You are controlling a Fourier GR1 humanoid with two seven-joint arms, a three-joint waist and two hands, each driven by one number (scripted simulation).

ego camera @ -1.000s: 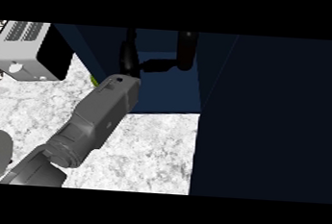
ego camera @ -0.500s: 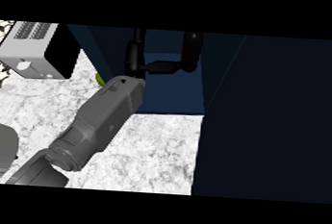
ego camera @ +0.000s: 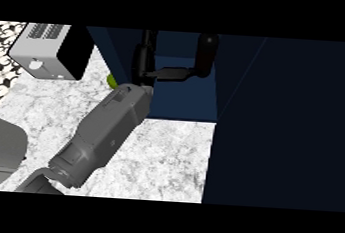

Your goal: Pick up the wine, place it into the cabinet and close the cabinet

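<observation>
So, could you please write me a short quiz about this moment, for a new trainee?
1. True or false: the left hand reaches into the dark blue cabinet.
2. What stands on the counter at the view's upper left? A) a kettle B) a toaster C) a plate
3. Fill in: the small thing showing beside the forearm's wrist is coloured ____.

Key: 1 true; 2 B; 3 green.
</observation>
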